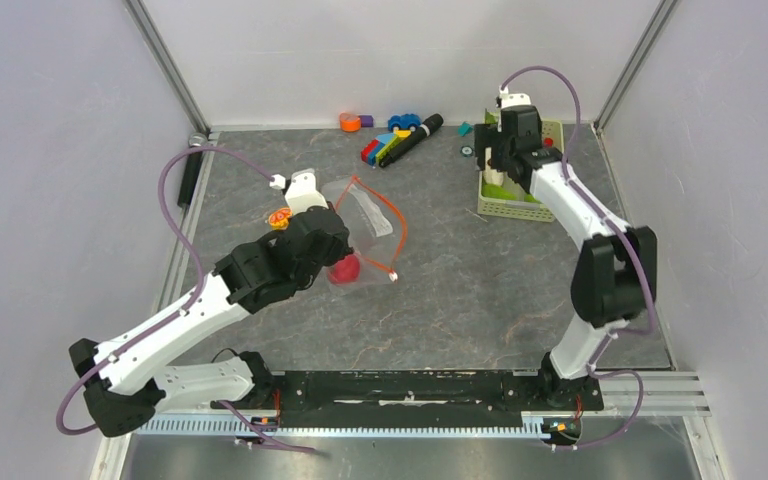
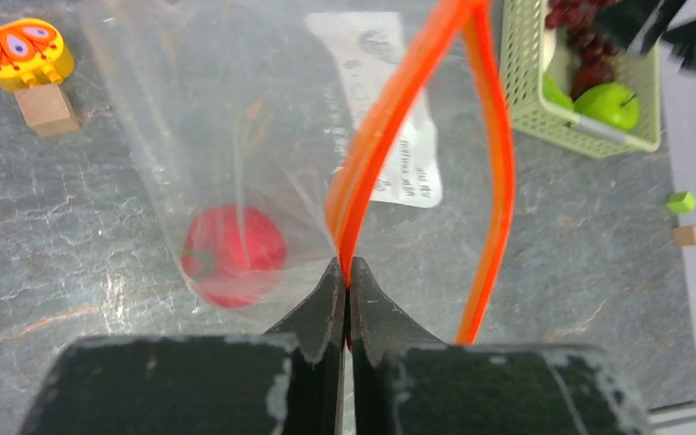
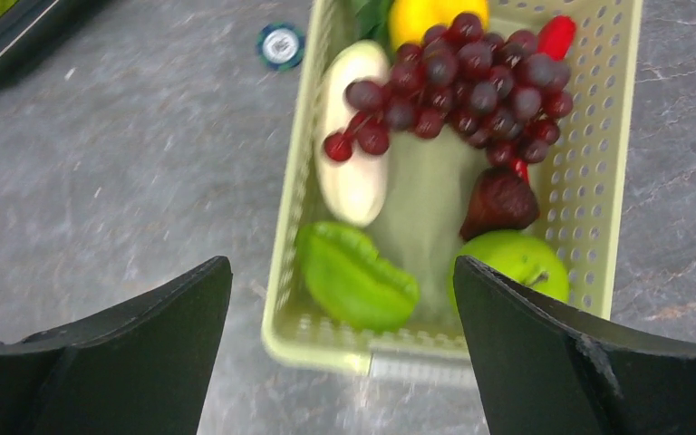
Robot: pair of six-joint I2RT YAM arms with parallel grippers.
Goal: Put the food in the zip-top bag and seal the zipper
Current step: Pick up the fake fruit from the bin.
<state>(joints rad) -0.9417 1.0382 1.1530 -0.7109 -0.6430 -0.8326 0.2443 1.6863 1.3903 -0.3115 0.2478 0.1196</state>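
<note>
The left pincer (image 2: 346, 299) is found pressed together, pinching one side of the red-orange zipper (image 2: 390, 127) at the mouth of the clear bag (image 2: 190, 118); the other side of the strip is bowed away, so the mouth is held open. A red tomato (image 2: 234, 254) is seen lying inside the bag, which sits left of centre on the table. The zipper's small white slider (image 1: 394, 276) is noted at the near end of the strip. The right pincer (image 3: 343, 267) is spread wide above the pale green basket (image 3: 598, 181) at the far right, with nothing gripped. In the basket are recorded dark red grapes (image 3: 471, 82), a white radish (image 3: 353, 172), a green apple (image 3: 512, 263), a yellow fruit (image 3: 426, 14) and a red chili (image 3: 557, 36). The table (image 1: 480, 290) is a grey, stone-patterned surface enclosed by plain pale walls (image 1: 390, 50); coloured blocks (image 1: 390, 145) are scattered at its far edge.
</note>
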